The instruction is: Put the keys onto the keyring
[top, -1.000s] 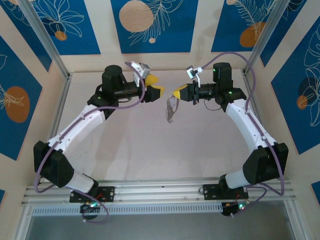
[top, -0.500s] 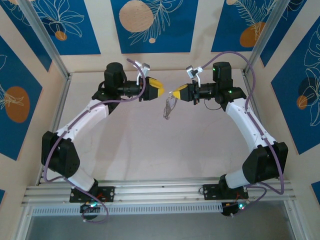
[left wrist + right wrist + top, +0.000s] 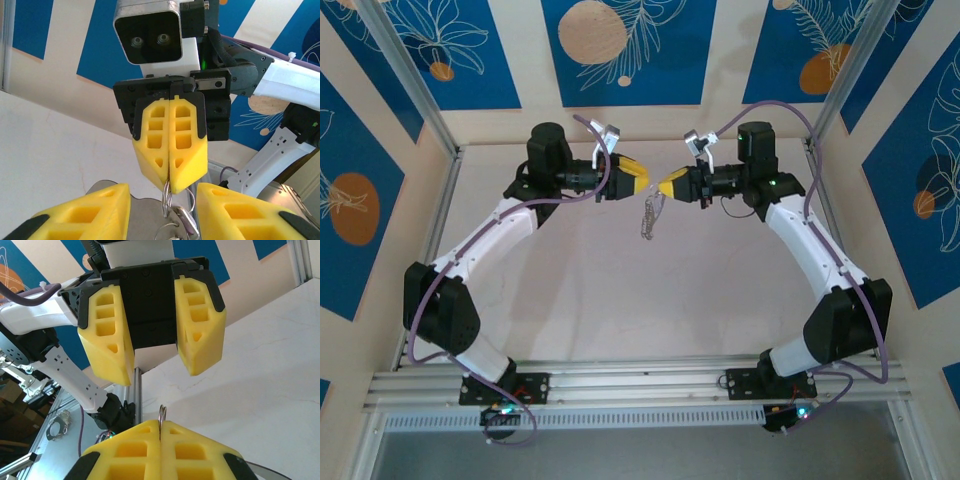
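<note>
While the left gripper (image 3: 642, 182) is held above the table (image 3: 620, 290) at the middle of the far side, its jaws stand apart, and in the left wrist view its two yellow fingers (image 3: 80, 212) sit either side of the hanging metal without visibly touching it. From the right wrist view the same gripper faces the camera, with a clear gap between its fingers.

Between the two grippers the keyring (image 3: 648, 213) dangles in the air, off the table. Its thin loop (image 3: 166, 192) runs up into the tips of the facing gripper, and small silvery keys (image 3: 186, 220) hang just below it.

To the right, the right gripper (image 3: 663, 186) points tip to tip at the left one. Its jaws are pressed together on the keyring, whose top edge (image 3: 161, 412) pokes up from the seam between its fingers.
</note>
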### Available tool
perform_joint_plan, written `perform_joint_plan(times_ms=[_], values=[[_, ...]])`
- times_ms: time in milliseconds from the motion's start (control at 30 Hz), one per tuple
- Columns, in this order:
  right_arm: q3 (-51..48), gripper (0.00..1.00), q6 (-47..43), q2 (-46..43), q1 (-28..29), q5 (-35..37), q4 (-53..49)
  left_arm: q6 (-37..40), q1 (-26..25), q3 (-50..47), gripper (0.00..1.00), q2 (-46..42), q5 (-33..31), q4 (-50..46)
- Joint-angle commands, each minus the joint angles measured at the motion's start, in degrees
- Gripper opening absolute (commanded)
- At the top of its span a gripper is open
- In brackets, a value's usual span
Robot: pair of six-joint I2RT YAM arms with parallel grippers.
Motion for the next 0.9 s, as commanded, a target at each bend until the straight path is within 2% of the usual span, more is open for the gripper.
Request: perform_joint_plan(times_ms=[0,467,700,867], values=[[2.8,0.00,0.9,0.6,0.8,-1.2,1.0,-0.3,0.3,1.1,0.37,0.5,2.6,1.6],[4.3,0.00,2.0,2.0,1.6,-0.6,2.1,2.5,0.3,0.2,0.28,-0.1,3.3,-1.2],[4.7,0.00,2.1,2.4,2.3,-0.2,2.1,2.5,0.3,0.1,0.14,-0.4,4.5,-1.2],[4.8,0.00,2.3,2.7,2.4,0.2,2.4,3.2,0.3,-0.3,0.10,-0.8,4.9,-2.2]])
